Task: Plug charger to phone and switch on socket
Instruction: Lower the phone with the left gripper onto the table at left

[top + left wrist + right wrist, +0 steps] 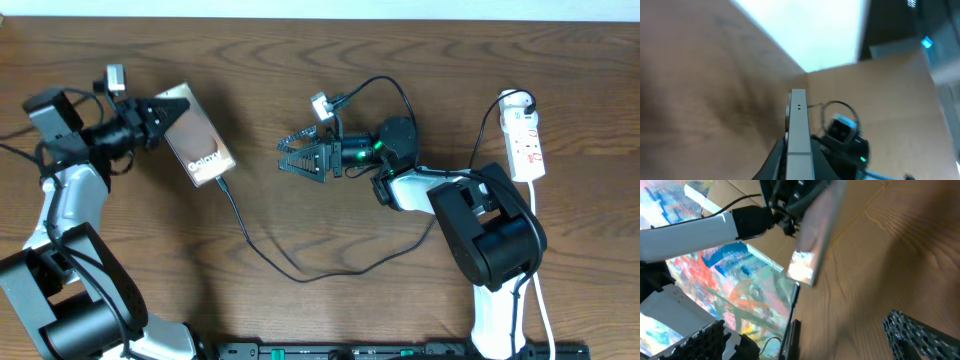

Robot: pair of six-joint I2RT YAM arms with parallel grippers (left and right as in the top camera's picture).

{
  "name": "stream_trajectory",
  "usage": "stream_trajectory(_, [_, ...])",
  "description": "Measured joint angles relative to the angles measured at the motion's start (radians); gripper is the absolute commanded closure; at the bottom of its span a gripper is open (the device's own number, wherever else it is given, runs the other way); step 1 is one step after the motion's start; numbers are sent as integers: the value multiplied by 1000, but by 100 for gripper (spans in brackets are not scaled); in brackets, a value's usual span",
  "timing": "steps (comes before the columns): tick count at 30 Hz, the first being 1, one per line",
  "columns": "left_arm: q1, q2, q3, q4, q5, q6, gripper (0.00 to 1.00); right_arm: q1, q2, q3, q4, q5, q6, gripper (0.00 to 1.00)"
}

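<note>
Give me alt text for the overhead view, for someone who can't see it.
The left hand grips the phone by its upper end, and the charger cable meets the phone's lower end. The right hand hangs open and empty at centre; the white socket lies far right.

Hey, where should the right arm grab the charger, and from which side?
Likely just behind the plug of the charger, by the phone, coming from the right: that stretch lies straight and clear, while the left gripper holds the phone's other end.
</note>
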Motion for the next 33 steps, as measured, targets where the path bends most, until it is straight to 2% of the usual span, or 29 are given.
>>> stream_trajectory(5, [0,0,-6,-331,-248,132,92,0,0,0,-1,-5,0,1])
stream_trajectory(7, [-1,0,-6,-422,-363,165,93,0,0,0,-6,-7,0,1])
stream_trajectory(11, [-1,0,-6,-505,-529,212,92,0,0,0,-32,-10,-1,1])
stream_trajectory(14, [-1,0,-6,-529,-643,232,93,0,0,0,-41,-10,-4,1])
stream_trajectory(22, [0,0,-66,-520,-816,250,93,0,0,0,-45,-12,-4,1])
stream_trajectory(33, [0,0,-179,-442,-861,246,92,0,0,0,-45,-15,-4,1])
